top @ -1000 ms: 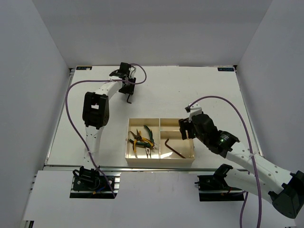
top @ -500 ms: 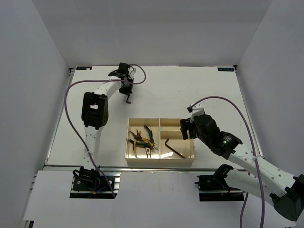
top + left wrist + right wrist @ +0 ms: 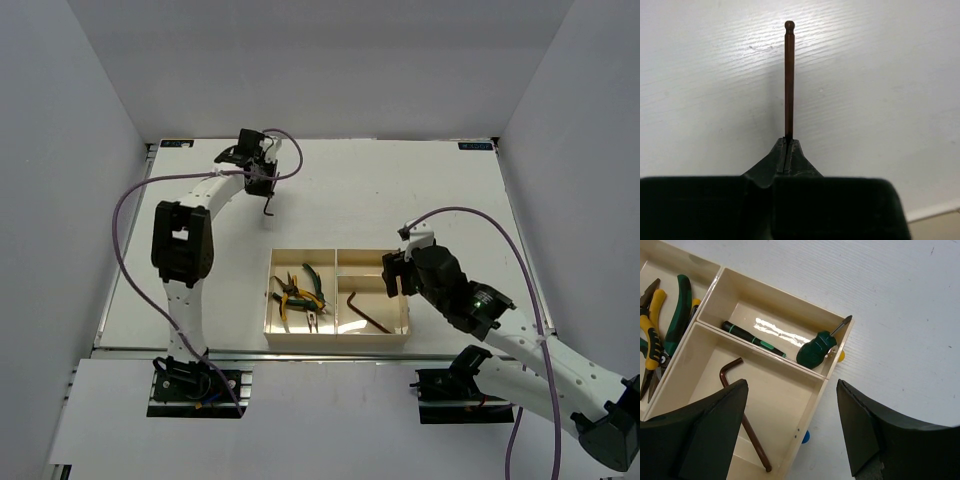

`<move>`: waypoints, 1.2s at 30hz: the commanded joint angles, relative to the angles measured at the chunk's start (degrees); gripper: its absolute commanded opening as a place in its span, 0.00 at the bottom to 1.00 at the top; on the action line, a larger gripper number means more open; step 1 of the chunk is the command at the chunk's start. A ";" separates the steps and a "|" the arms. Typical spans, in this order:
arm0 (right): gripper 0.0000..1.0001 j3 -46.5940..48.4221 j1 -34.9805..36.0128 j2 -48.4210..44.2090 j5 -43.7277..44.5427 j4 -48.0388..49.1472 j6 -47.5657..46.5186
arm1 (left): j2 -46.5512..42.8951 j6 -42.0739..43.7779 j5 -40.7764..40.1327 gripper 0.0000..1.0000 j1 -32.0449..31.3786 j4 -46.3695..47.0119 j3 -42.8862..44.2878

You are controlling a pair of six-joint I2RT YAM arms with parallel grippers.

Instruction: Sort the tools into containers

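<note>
- Jaws of the left gripper (image 3: 786, 146) are pressed together on a dark hex key (image 3: 789, 80), pinching it partway along its shaft. In the left wrist view the straight shaft stands out beyond the fingertips and finishes in a small ball tip.
- From the top view, this left gripper (image 3: 266, 190) is near the far-left corner of the white table (image 3: 440, 190), and the held hex key (image 3: 268, 206) hangs below it. Whether the key touches the table cannot be told.
- Jaws of the right gripper (image 3: 790, 390) are spread wide with nothing between them. The right gripper (image 3: 392, 275) hovers over the right end of the tray (image 3: 268, 300).
- The cream tray lies close to the near edge of the table, about in the middle of that edge.
- Its large compartment, on the left, holds the yellow-handled pliers (image 3: 290, 298) and the green-handled pliers (image 3: 312, 282), lying partly across each other.
- On the right side the tray has two smaller compartments. The nearer one holds a second hex key (image 3: 367, 312), lying flat.
- In the right wrist view, the farther small compartment holds a slender screwdriver (image 3: 752, 337) along the dividing wall and a stubby green-handled screwdriver (image 3: 817, 350) in its corner, with its tip leaning on the tray rim (image 3: 790, 292).
</note>
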 commanded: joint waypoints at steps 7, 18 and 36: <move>0.80 -0.83 -0.10 -4.73 2.45 0.95 1.08 | -20.52 0.51 8.30 0.00 -0.92 7.10 -6.91; 0.82 -1.36 -0.36 -7.46 4.38 0.25 3.28 | -32.21 -0.63 14.38 0.00 -6.98 5.69 -13.68; 0.86 3.38 -0.27 -11.85 9.13 -5.81 5.65 | -41.36 -0.46 16.23 0.00 -25.78 7.36 -25.11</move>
